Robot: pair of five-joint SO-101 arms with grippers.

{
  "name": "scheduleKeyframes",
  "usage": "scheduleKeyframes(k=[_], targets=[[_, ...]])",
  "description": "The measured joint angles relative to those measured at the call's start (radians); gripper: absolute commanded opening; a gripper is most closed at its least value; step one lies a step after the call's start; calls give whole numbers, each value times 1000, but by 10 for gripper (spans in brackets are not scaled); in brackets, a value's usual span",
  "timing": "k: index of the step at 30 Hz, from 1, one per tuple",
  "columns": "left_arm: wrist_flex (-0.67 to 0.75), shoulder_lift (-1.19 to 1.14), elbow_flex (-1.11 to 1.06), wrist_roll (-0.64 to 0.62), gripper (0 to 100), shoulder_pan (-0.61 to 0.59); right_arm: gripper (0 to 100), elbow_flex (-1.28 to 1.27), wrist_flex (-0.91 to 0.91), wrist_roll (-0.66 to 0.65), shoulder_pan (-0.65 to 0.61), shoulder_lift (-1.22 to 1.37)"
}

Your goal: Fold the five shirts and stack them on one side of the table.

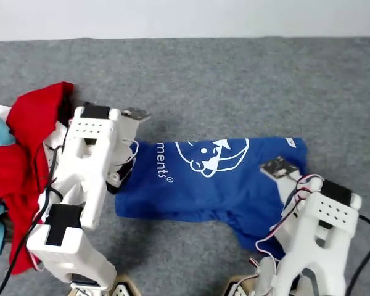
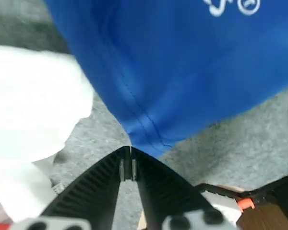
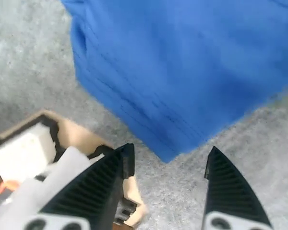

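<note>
The left end effector (image 2: 127, 165) is pinched closed on nothing, tips just short of a hem corner of the blue shirt (image 1: 216, 179); the right end effector (image 3: 170, 153) is part open, empty, over that shirt's opposite corner. The blue shirt lies folded in half, mostly flat, on the desk (image 1: 234, 74), a red shirt (image 1: 31, 142) heaped beside it. I judge the left should open first, then both pinch their corners low and lift together

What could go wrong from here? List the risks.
The left gripper is shut at the hem of the blue shirt, so it may shove and bunch the cloth. The right gripper hangs open over a layered corner and may catch one layer. The left arm sits against the red shirt and could drag it.
</note>
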State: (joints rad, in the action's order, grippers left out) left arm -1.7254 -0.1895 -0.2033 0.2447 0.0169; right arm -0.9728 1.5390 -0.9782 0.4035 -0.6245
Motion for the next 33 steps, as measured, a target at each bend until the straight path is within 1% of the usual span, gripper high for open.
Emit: scheduleKeyframes(k=[4, 7, 10, 16, 18, 20, 24, 25, 28, 33], targets=[[0, 0, -44, 0, 4, 0, 248, -51, -6, -137, 0, 0], [0, 0, -74, -18, 4, 0, 248, -74, -37, -203, 0, 0], [0, 0, -78, -41, 4, 0, 248, -107, -74, -222, -31, 0], [0, 0, -78, -46, 4, 0, 247, -187, -172, -226, -164, 0], [0, 0, -78, -46, 4, 0, 243, -221, -221, -226, -187, -2], [0, 0, -78, -46, 4, 0, 200, -247, -279, -226, -195, -2], [0, 0, -78, -46, 4, 0, 37, -259, -370, -227, -193, -3], [0, 0, -78, -46, 4, 0, 15, -259, -387, -227, -193, -3], [0, 0, -78, -46, 4, 0, 10, -259, -420, -227, -195, -12], [0, 0, -78, -46, 4, 0, 10, -255, -419, -229, -195, -12]])
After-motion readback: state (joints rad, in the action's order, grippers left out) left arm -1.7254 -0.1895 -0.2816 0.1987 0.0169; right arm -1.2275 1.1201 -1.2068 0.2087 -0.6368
